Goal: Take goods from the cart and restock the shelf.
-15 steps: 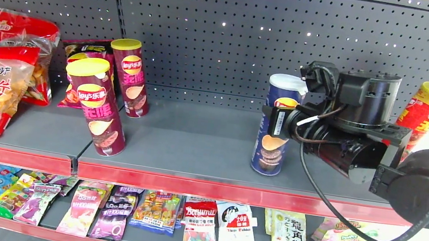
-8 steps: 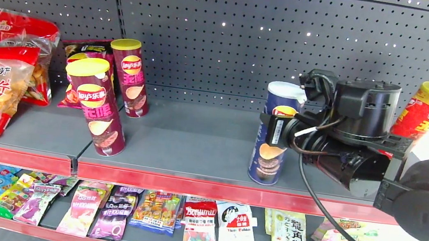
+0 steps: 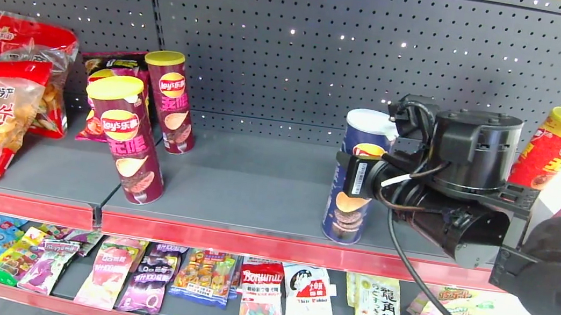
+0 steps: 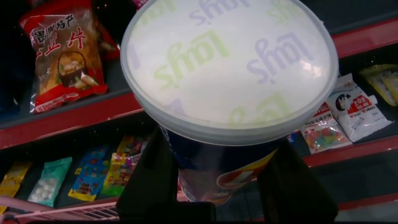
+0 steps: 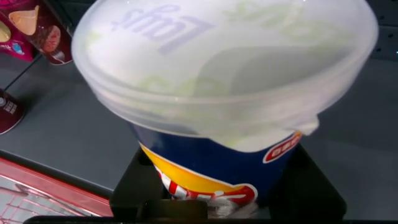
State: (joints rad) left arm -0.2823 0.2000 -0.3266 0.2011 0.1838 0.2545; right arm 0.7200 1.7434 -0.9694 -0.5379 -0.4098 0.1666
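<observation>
Navy crisp can | pinched by right end effector | shelf front edge | left end effector pinches second crisp can

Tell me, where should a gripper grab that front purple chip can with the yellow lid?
Probably around the middle of the front purple can's straight round body, coming in level from the shelf's open front edge. It stands upright with free space on both sides, while a second purple can and a dark bag crowd it from behind. Its yellow lid could pop off if pinched.
</observation>
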